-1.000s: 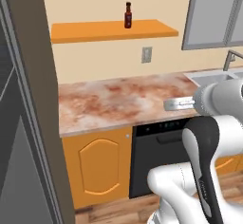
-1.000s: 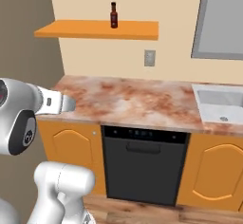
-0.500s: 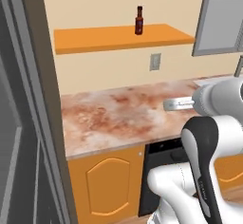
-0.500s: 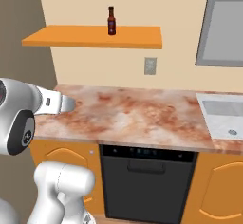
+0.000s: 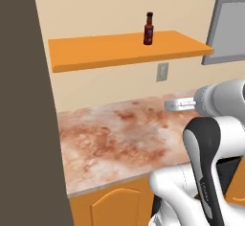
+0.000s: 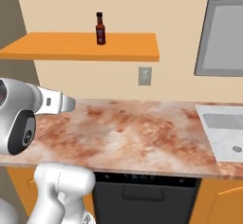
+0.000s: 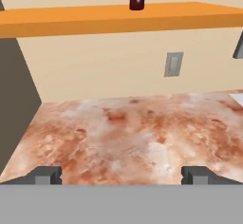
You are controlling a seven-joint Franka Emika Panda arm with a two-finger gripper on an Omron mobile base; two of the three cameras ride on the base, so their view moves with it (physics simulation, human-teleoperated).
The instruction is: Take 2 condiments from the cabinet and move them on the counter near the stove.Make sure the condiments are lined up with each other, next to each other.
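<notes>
Hand view: gripper (image 7: 121, 175) w/ jaws standing wide apart, nothing between them, hovering over the mottled worktop (image 7: 133, 133). Dark-red sauce bottle (image 5: 149, 28) is standing upright on the orange wall shelf (image 5: 119, 50), well above and apart from the gripper. Wall outlet (image 6: 144, 76) is sitting just under the shelf's right end.

The sauce bottle (image 6: 100, 28) stands on the shelf (image 6: 80, 47) above the counter (image 6: 128, 133).

Dark-red sauce bottle (image 6: 100, 29) with black cap; plain orange shelf (image 6: 80, 47); reddish-brown and white mottled counter (image 6: 128, 135); beige wall (image 6: 142, 9).
</notes>
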